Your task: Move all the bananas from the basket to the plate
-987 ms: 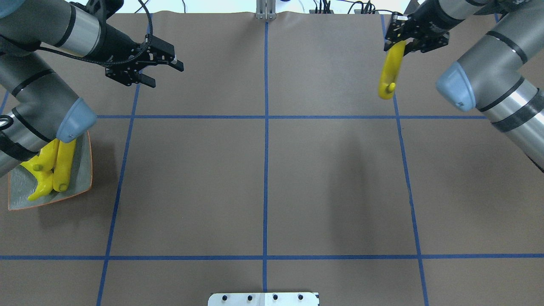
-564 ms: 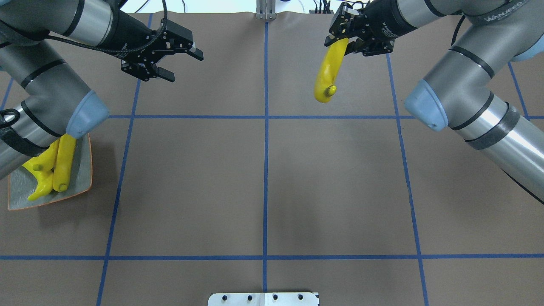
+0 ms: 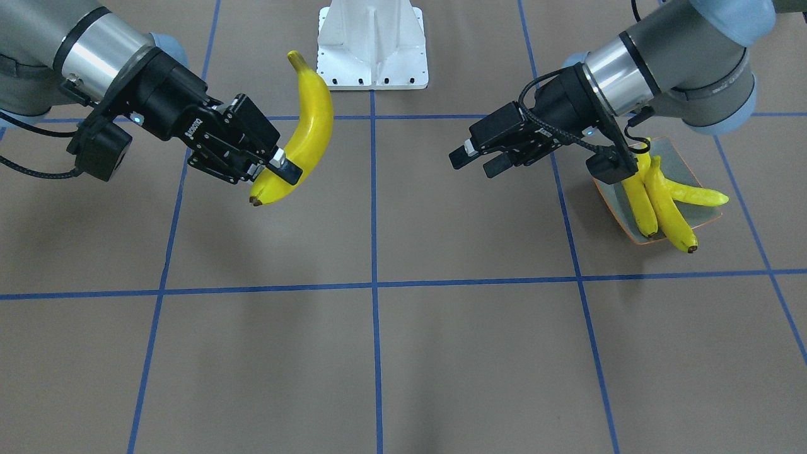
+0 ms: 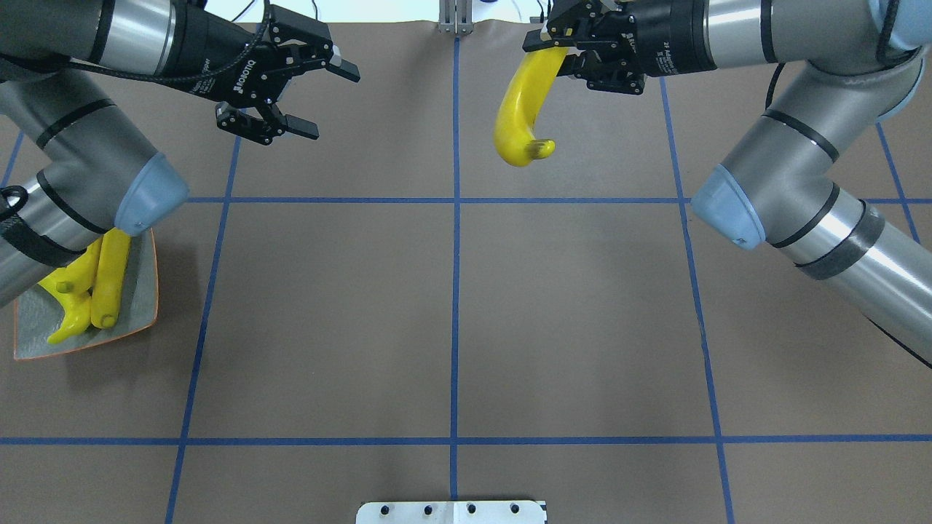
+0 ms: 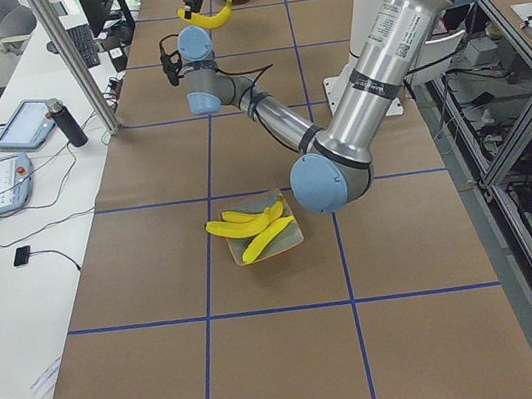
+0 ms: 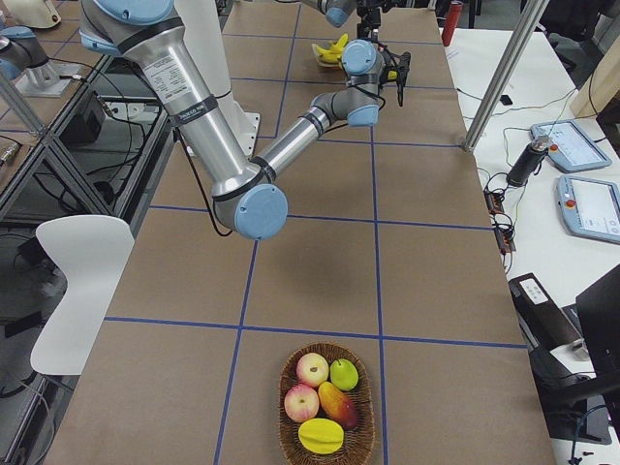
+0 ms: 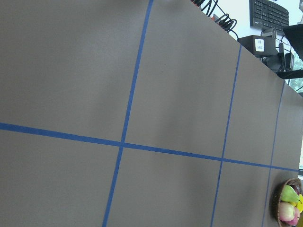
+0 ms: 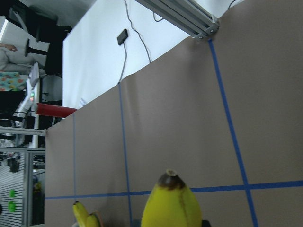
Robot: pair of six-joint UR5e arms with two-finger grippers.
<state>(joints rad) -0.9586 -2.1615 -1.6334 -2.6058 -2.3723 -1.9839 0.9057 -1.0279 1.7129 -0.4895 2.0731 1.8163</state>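
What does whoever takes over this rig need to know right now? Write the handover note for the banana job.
The right gripper is shut on the held banana, which hangs in mid-air, far from the plate.
The left gripper is open and empty, facing the held banana across a gap.
The plate sits on the robot's left with three bananas lying on it.
The basket, at the robot's right end, shows only other fruit and no banana.
Done: three bananas moved. Left: the held banana must reach the plate, probably by a hand-over to the left gripper.
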